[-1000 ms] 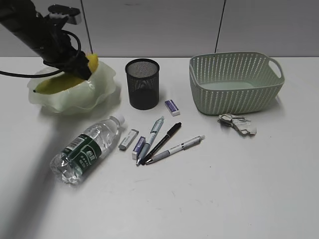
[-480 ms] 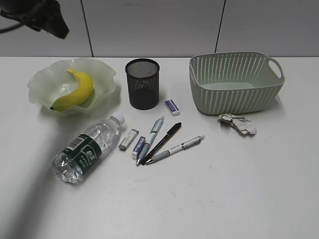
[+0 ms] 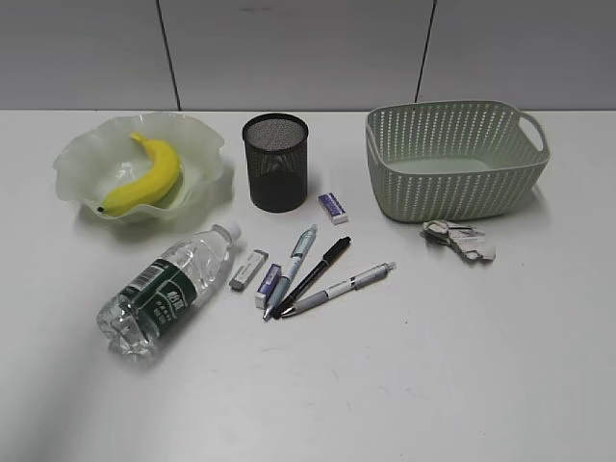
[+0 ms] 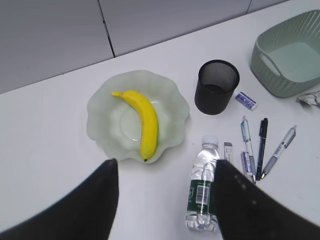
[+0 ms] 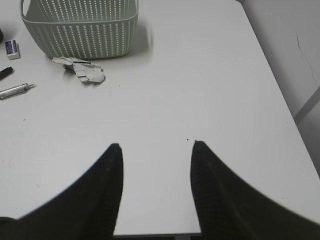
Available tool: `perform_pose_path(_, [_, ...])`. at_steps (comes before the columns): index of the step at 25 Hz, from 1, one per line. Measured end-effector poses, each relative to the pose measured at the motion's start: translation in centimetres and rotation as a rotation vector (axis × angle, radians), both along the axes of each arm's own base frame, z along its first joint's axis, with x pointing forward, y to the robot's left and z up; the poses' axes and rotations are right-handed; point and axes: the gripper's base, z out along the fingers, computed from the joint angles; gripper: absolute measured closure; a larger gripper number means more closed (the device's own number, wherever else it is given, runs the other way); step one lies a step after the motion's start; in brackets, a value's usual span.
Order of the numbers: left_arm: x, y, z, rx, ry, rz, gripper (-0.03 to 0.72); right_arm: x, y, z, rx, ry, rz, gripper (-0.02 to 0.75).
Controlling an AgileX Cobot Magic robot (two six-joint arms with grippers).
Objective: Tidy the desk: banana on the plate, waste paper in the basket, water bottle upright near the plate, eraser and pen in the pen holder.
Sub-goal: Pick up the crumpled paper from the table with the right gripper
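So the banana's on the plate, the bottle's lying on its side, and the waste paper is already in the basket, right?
Not quite: the waste paper is not in the basket; it lies on the desk just in front of it, as the exterior view shows. The banana is on the plate, and the bottle is lying on its side.

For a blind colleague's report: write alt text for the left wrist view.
Seen from above between the open left hand, a banana lies in a ruffled green plate. Right of it are a lying water bottle, black pen holder, pens and erasers.
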Motion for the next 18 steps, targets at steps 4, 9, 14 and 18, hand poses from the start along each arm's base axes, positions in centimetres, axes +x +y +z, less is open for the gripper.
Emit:
perform_pose_path(4, [-7.0,1.4,-0.5,-0.027,-0.058,0.022,0.247,0.0,0.0,0.0,0.0,0.0,0.0,0.376])
perform_pose_path(9, [-14.2,3.5,-6.1,-0.007,-0.087,0.109,0.252,0.0,0.0,0.0,0.001,0.0,0.001,0.376])
perform_pose_path(14, [-19.2,4.7,-13.6,-0.002,-0.128,0.13,0.254,0.0,0.0,0.0,0.0,0.0,0.001,0.377])
perform_pose_path(18, [-21.3,4.8,-18.0,-0.074,-0.194,0.136,0.255,0.1,0.7,0.1,0.071,0.002,0.051,0.387])
